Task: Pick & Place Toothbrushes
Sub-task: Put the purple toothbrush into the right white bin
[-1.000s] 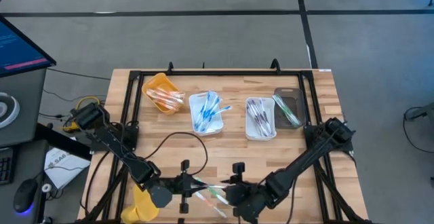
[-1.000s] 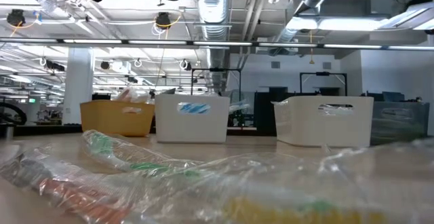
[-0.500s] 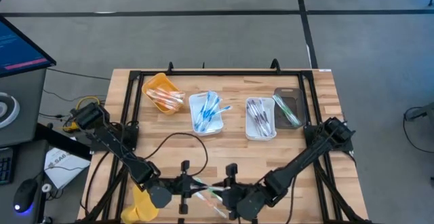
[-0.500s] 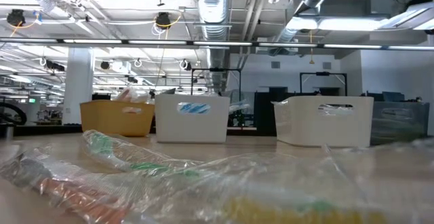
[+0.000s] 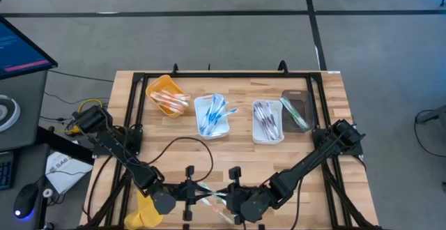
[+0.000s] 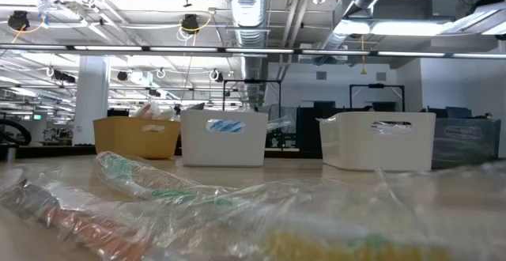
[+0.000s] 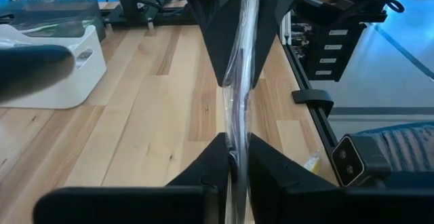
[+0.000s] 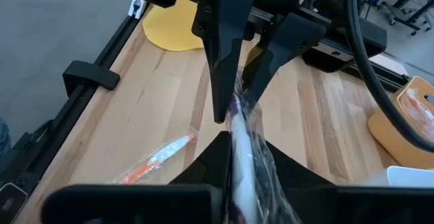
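A toothbrush in a clear wrapper [image 5: 212, 193] hangs over the near part of the table, stretched between my two grippers. My left gripper [image 5: 198, 190] is shut on one end and my right gripper [image 5: 224, 194] is shut on the other. In the left wrist view the wrapper [image 7: 239, 81] runs from my left gripper [image 7: 237, 166] straight to the right gripper's fingers [image 7: 220, 41]. Under them, an orange wrapped toothbrush [image 8: 157, 161] lies flat on the wood. In the low view, more wrapped toothbrushes [image 6: 134, 175] lie close to the lens. My left gripper pinches the wrapper's end [image 7: 237, 149] between its two fingers. It comes from the table's left, slanting slightly down, with the fingers along the wrapper. The wrapper is clear of the table. My right gripper pinches the opposite end [image 8: 239, 132] between its two fingers. It comes from the table's right, slanting down, also along the wrapper. The clear plastic bunches at its fingertips.
Along the far side stand an orange tray [image 5: 167, 95], a white tray with blue brushes [image 5: 212, 115], a white tray with grey brushes [image 5: 267, 122] and a dark tray [image 5: 296, 110]. A yellow piece [image 5: 146, 209] lies at the near left. A black frame rail [image 5: 132, 125] borders the table.
My right gripper has moved a little toward the table's left, closer to the left gripper, and has turned at the wrist. The left gripper and the wrapper have stayed in place.
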Controlling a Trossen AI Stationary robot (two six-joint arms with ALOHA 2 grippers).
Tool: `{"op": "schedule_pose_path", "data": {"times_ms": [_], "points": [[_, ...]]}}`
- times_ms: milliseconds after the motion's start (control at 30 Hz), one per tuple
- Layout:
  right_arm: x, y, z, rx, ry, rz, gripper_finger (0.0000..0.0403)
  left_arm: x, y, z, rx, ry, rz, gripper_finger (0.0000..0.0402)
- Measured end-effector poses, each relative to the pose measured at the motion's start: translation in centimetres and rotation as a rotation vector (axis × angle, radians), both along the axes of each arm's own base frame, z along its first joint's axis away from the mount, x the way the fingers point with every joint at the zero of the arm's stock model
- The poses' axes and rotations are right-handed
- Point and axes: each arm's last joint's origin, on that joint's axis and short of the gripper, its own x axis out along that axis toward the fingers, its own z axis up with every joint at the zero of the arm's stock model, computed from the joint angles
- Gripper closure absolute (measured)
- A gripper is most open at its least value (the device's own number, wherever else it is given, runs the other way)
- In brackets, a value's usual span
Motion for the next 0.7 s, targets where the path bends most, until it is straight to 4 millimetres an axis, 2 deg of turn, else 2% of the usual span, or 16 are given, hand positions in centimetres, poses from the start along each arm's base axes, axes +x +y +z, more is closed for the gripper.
{"op": "schedule_pose_path", "data": {"times_ms": [333, 700], "points": [[-0.07, 0.09, -0.04, 0.001, 0.009, 0.016, 0.0386, 0.04, -0.08, 0.02, -0.02, 0.006, -0.027, 0.0332], [-0.48, -0.07, -0.52, -0.011, 0.06, -0.006, 0.0387, 0.24, 0.17, 0.05, -0.066, 0.0, 0.009, 0.0241]]}}
